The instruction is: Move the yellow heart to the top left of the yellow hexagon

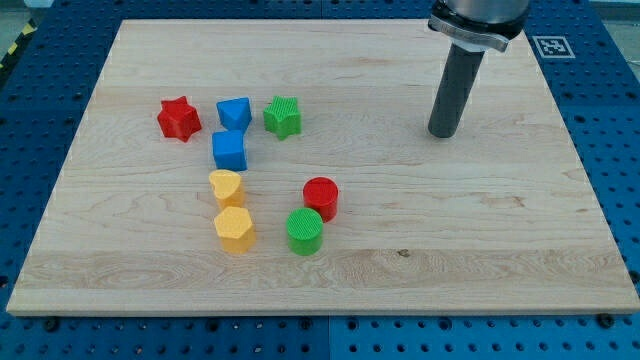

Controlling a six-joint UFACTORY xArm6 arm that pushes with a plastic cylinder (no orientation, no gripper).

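Toward the board's top right corner, my tip (444, 134) rests on bare wood, touching no block; rod upright, no fingers to open. Yellow heart (226, 186) sits just above yellow hexagon (235, 229), nearly touching, left of board centre, blue cube (229, 151) directly above it.

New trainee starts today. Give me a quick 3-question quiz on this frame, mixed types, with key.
1. True or false: my tip touches the yellow heart.
2. Which block sits directly above the yellow heart in the view? A) blue cube B) red star C) green cylinder
3. Fill in: the yellow hexagon lies just ____ the yellow heart.

Key: 1 false; 2 A; 3 below.
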